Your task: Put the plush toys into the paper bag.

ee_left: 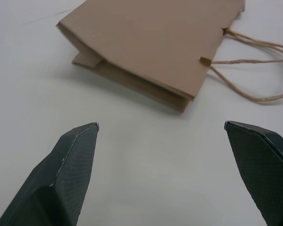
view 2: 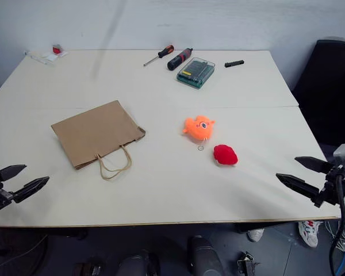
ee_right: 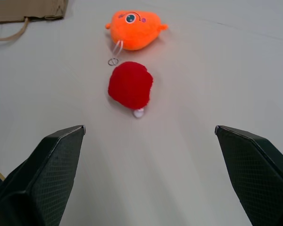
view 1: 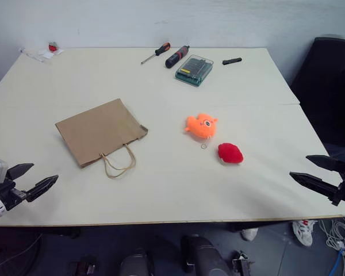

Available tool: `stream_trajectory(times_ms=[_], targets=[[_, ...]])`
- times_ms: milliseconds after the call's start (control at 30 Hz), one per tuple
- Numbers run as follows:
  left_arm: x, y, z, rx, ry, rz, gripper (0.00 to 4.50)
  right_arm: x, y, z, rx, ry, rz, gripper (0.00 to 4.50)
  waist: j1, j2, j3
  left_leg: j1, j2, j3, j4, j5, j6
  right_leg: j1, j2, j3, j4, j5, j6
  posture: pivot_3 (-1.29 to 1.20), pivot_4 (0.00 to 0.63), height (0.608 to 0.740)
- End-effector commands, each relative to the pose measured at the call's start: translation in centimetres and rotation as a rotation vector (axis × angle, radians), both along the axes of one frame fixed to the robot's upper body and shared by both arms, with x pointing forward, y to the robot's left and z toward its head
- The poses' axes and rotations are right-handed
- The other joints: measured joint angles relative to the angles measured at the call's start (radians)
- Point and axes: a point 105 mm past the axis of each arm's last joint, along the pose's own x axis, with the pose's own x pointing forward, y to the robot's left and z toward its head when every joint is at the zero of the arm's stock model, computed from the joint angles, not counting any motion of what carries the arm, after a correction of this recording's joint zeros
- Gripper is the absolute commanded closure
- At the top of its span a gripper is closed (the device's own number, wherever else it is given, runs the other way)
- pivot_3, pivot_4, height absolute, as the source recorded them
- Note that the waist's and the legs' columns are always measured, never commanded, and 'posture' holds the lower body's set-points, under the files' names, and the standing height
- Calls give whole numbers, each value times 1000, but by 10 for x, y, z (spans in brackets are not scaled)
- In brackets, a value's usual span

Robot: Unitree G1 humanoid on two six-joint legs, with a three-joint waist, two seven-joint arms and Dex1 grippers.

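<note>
— On the cream table (view 1: 161, 190), what do we see?
— Brown paper bag (view 1: 98, 131) lying flat, cord handles toward the near edge; the orange plush (view 1: 200, 125) with an eye and stubby fins sits beside the smaller red plush (view 1: 230, 153).
— And the grippers?
— Left gripper (view 1: 35, 179) hovers near the bag, right gripper (view 1: 314, 171) near the red plush; both spread wide, holding nothing.

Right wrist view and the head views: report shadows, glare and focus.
Right wrist view: red plush toy and orange plush toy sharp, with soft shadows beneath them; no glare. Left eye view: even light; the paper bag casts only a thin shadow on the table; far tools are less crisp.
</note>
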Motion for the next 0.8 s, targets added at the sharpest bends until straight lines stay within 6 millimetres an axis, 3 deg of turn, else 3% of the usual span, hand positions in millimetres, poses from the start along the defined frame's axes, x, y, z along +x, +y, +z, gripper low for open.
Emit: stream_trajectory(times_ms=[33, 200, 333, 500, 800], targets=[[6, -34, 16, 80, -16, -183, 16, -4, 30, 23, -24, -52, 131, 0, 0, 0, 0, 0, 0, 0, 0, 0, 0, 0, 0, 0, 0, 0, 0, 0, 150, 740], [21, -70, 19, 247, -14, -389, 16, -16, 86, 24, -25, -31, 355, 0, 1, 0, 0, 0, 1, -1, 0, 1, -2, 0, 1, -1, 1, 0, -1, 0, 150, 740], [53, -98, 9, 410, -44, -568, 16, -17, 133, 22, -64, -89, 528, 0, 2, 1, 0, -1, 0, -1, 0, 1, -2, -1, 1, -1, 2, 0, -1, 0, 150, 740], [78, -108, -3, 507, -78, -653, 16, -15, 152, 24, -50, -126, 599, 0, 2, 1, 1, -1, -1, -1, 1, 2, -2, -1, 2, -1, 2, -1, -1, 0, 150, 740], [83, -115, -14, 539, -78, -776, 16, -9, 159, 22, -36, -148, 582, 0, 6, 1, 1, -2, 1, 1, 4, 1, -1, -3, 2, -1, 4, -2, -1, 0, 150, 740]])
